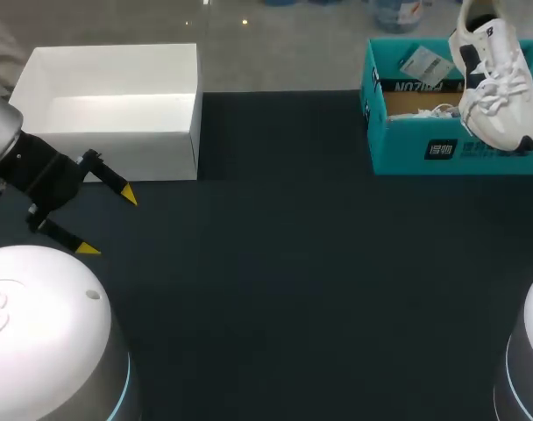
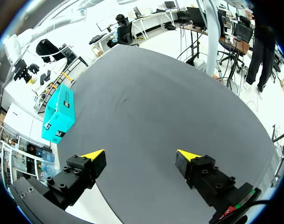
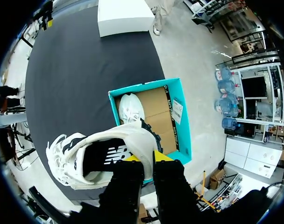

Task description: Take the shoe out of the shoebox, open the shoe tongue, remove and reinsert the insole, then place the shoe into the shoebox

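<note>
I am on the first step, taking the shoe (image 1: 499, 83) out of the shoebox (image 1: 442, 149). My right hand (image 3: 146, 158) is clamped on the heel rim of the white shoe, fingers close together with the collar pinched between them. The shoe hangs in the air above the teal shoebox, toe pointing down, clear of the walls. The shoebox sits at about 1 o'clock on the bench (image 1: 293, 281), at its far edge. A second shoe (image 3: 131, 107) lies inside it on the cardboard floor.

My left hand (image 1: 109, 224) hovers at 9 o'clock with its fingers wide apart and nothing between them. It is just in front of the white box (image 1: 117, 105), which stands at 11 o'clock.

By my judgement the lift is nearly done, and everything with the tongue and insole is yet to come. The next move calls for carrying the shoe toward 6 o'clock, onto the open dark middle of the bench, and setting it down sole first. It should land where my left hand can reach it to steady it while the tongue is pulled open
</note>
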Tool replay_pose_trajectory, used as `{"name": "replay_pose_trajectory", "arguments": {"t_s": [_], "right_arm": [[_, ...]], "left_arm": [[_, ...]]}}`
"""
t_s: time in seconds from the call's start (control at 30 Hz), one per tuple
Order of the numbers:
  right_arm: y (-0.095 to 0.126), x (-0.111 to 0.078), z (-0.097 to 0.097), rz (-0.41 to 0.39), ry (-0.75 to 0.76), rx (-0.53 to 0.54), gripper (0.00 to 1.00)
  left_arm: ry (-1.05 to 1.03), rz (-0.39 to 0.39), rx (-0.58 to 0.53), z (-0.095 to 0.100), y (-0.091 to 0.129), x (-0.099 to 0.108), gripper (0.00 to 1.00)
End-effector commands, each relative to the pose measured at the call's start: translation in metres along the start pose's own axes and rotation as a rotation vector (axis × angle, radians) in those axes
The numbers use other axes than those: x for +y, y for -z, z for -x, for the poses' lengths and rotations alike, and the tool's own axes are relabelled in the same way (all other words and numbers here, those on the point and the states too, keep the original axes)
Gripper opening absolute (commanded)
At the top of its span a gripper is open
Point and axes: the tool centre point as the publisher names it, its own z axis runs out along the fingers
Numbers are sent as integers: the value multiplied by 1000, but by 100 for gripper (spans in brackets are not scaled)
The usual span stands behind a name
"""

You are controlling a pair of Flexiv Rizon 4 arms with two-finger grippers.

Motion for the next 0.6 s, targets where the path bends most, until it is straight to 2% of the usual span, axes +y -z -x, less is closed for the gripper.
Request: {"name": "replay_pose_trajectory", "arguments": {"t_s": [0.03, 0.4, 0.6], "right_arm": [[1, 0, 1, -1, 1, 1, 0], [1, 0, 1, -1, 1, 1, 0], [-23, -6, 37, -5, -25, -6, 0]], "left_arm": [[0, 3, 2, 0, 0, -1, 100], [0, 3, 2, 0, 0, -1, 100], [0, 3, 2, 0, 0, -1, 100]]}}
